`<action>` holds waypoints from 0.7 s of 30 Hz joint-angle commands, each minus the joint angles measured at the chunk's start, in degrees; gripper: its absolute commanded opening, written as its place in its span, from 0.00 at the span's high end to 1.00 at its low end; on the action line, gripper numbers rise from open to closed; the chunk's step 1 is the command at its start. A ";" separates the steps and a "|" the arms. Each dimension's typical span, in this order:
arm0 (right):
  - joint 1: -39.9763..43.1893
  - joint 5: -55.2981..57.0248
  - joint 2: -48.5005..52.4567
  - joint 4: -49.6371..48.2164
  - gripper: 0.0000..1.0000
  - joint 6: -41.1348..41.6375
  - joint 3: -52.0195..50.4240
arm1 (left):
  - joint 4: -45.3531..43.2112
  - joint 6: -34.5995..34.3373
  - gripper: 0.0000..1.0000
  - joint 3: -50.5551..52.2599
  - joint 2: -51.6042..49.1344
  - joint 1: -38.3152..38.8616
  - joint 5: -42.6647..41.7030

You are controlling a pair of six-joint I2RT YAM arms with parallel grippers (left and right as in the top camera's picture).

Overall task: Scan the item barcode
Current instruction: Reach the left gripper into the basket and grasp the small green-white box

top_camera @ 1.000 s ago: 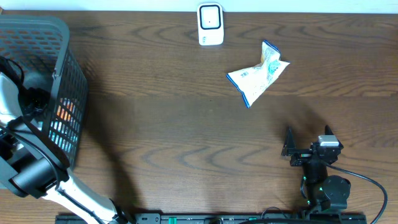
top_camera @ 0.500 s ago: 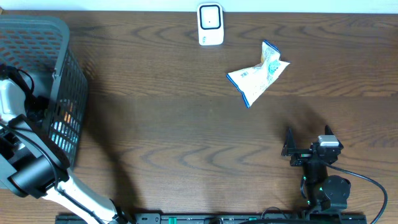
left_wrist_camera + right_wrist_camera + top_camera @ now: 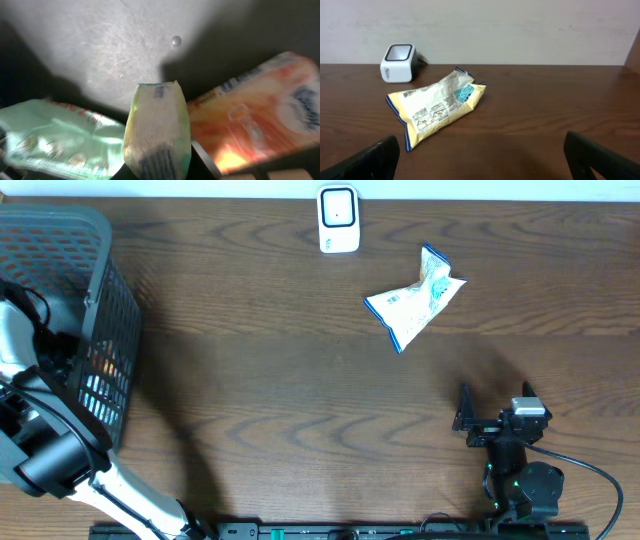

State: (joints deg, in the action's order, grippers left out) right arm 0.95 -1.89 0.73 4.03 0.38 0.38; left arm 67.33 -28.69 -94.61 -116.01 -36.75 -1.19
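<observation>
My left arm (image 3: 28, 345) reaches down into the grey basket (image 3: 100, 240), and its gripper is hidden there in the overhead view. In the left wrist view my left gripper (image 3: 157, 173) is shut on a pale yellow-green packet (image 3: 157, 125), whose barcode stripes (image 3: 156, 166) show near the jaws. A green packet (image 3: 55, 135) lies to its left and an orange packet (image 3: 255, 115) to its right. The white scanner (image 3: 338, 220) (image 3: 398, 63) stands at the table's far edge. My right gripper (image 3: 496, 392) (image 3: 487, 160) rests open near the front edge, holding nothing.
A yellow snack bag with blue edges (image 3: 415, 300) (image 3: 437, 105) lies on the wooden table right of the scanner, ahead of the right gripper. The basket's grey floor (image 3: 100, 45) shows beyond the packets. A black cable (image 3: 590, 470) trails from the right arm.
My left gripper has closed on the pale packet inside the basket, and the left arm shifted slightly. The right arm and the things on the table have not moved.
</observation>
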 commanded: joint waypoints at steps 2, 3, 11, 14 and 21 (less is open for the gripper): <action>0.28 -0.17 -0.20 0.24 0.01 0.20 -0.07 | 3.96 -0.09 0.89 -7.41 1.77 -0.20 0.35; 0.28 -0.17 -0.20 0.24 0.01 0.20 -0.07 | 4.72 -0.09 0.92 -8.31 2.38 -0.20 0.35; 0.28 -0.17 -0.20 0.24 0.01 0.20 -0.07 | 7.13 -0.13 0.93 -11.89 11.50 -0.20 0.33; 0.28 -0.17 -0.20 0.24 0.01 0.20 -0.07 | 6.32 -0.13 0.92 -11.89 16.17 -0.20 0.31; 0.28 -0.15 -0.20 0.24 0.01 0.20 -0.07 | 0.87 -0.39 0.93 -11.89 27.32 -0.20 0.09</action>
State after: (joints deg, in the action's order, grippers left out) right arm 0.95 -1.89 0.73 4.03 0.38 0.38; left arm 69.67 -28.69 -105.41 -92.53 -36.75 -1.19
